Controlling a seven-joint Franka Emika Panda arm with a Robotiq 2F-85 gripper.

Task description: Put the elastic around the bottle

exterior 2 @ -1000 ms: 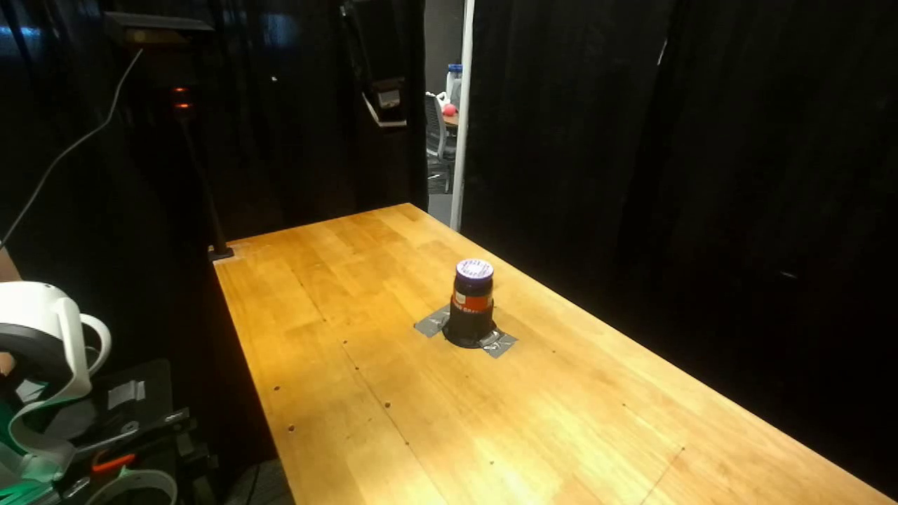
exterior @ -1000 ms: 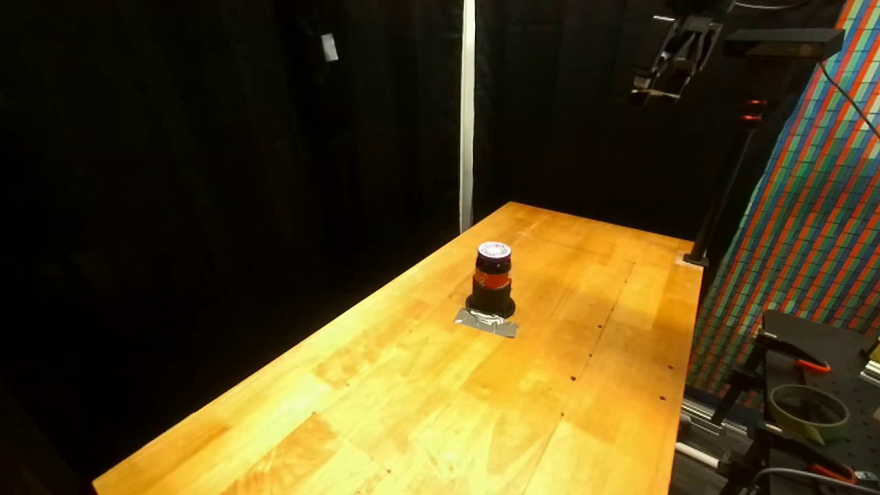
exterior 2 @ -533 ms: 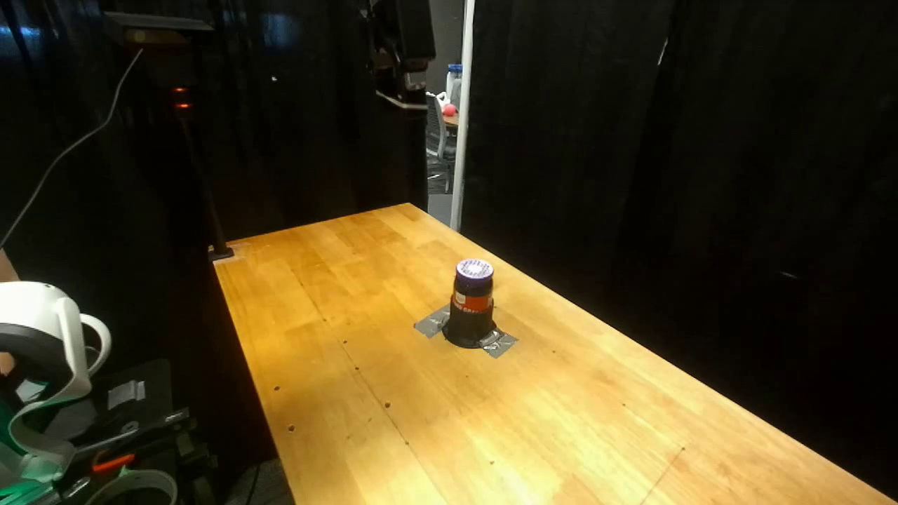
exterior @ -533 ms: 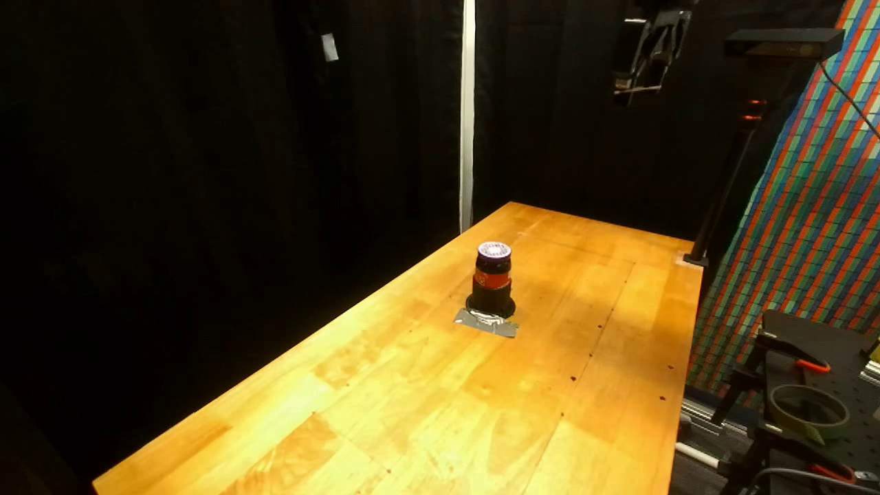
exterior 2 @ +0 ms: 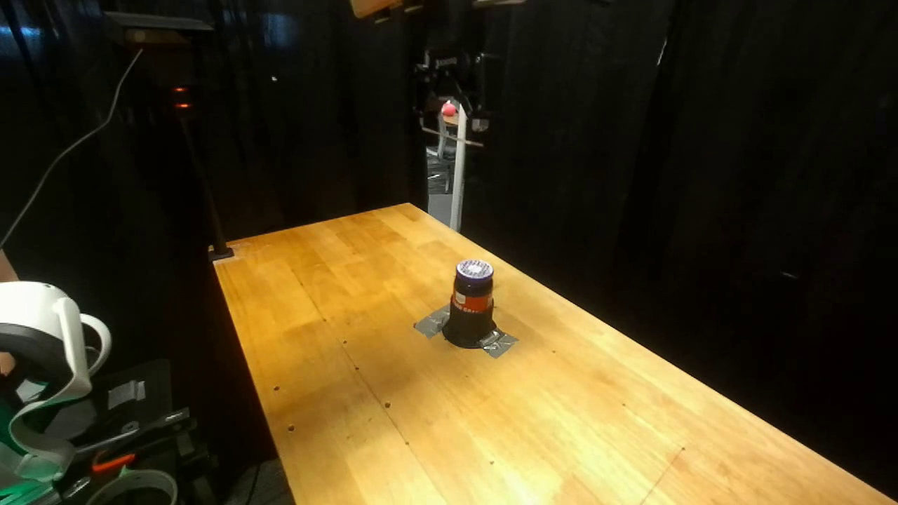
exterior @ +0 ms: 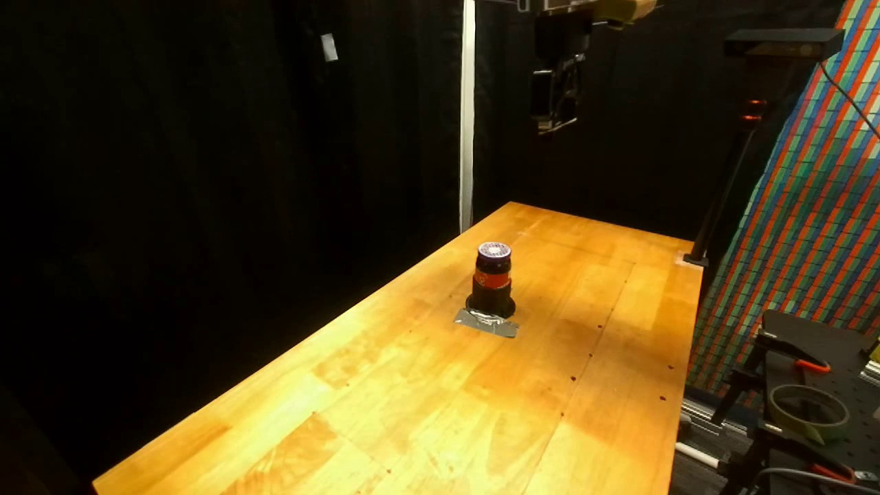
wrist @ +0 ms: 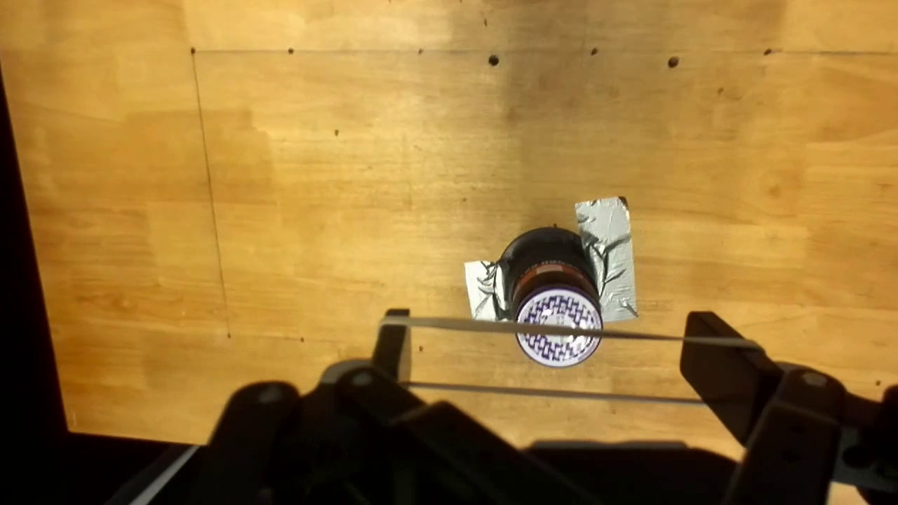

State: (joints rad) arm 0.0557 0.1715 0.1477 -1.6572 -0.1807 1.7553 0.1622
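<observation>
The jaws have swung across since the earlier frames and, in both exterior views, now hang above the bench [exterior: 426, 399], closer to the bottle [exterior: 493, 279], which hasn't budged. They stand spread wide apart w/ the elastic [wrist: 484, 325] stretched btwn them in two strands, as the wrist view shows. The bottle is upright toward one long edge, its black base [exterior 2: 468, 328] lapped by silver tape [wrist: 612, 238]; the elastic isn't around it yet. Main worry: alignment. From the wrist, one strand crosses the patterned lid [wrist: 559, 351] while the other passes wholly to one side, so a straight drop w/o correction would prob. land a strand on top rather than send both down past it. The strands' gap also looks tighter than the lid's width, so the elastic may snag on the rim b/c there's little room, though true clearance is hard to judge from that angle. Poss. too: narrowing the jaws early would slacken the elastic and let it slip off; a sideways nudge could tip the bottle if the tape doesn't hold; descending too far might jam the fingertips [wrist: 394, 347] into base or tape.
</observation>
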